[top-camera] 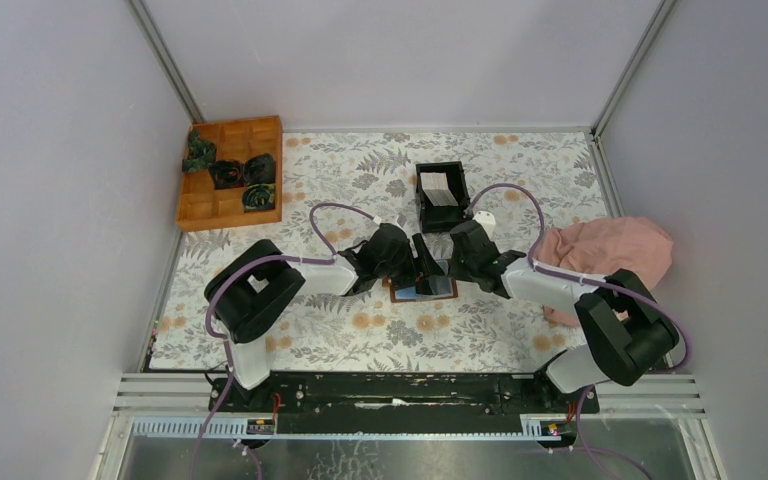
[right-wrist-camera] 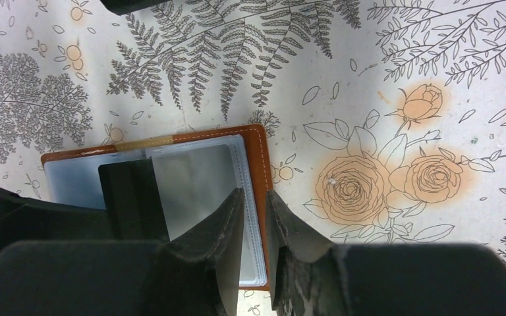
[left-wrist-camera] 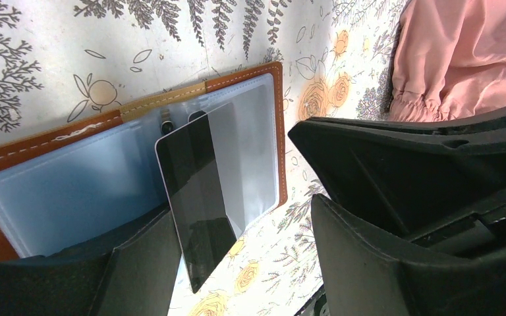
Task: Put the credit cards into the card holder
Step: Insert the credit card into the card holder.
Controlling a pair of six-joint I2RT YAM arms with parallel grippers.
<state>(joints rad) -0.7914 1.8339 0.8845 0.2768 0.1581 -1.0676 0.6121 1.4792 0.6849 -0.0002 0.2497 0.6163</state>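
Observation:
The card holder (top-camera: 400, 295) lies open on the flowered cloth, with its brown rim (left-wrist-camera: 280, 131) (right-wrist-camera: 258, 151) around clear plastic sleeves. One credit card (left-wrist-camera: 194, 191) (right-wrist-camera: 128, 197) looks dark and glossy. It lies on top of the sleeves, within the holder's rim. My left gripper (left-wrist-camera: 240, 217) (top-camera: 412, 268) is open wide, and the card lies beside its left finger (left-wrist-camera: 138, 263), not pinched. My right gripper (right-wrist-camera: 253, 194) (top-camera: 452, 268) hovers over the holder's right edge, jaws a narrow gap apart. More pale credit cards (top-camera: 440, 190) stand in a black box.
The black box (top-camera: 441, 168) stands just behind the holder. An orange wooden tray (top-camera: 230, 205) holding dark items sits at the back left. A crumpled pink cloth (top-camera: 610, 250) (left-wrist-camera: 468, 52) lies at the right. Grey walls enclose the table.

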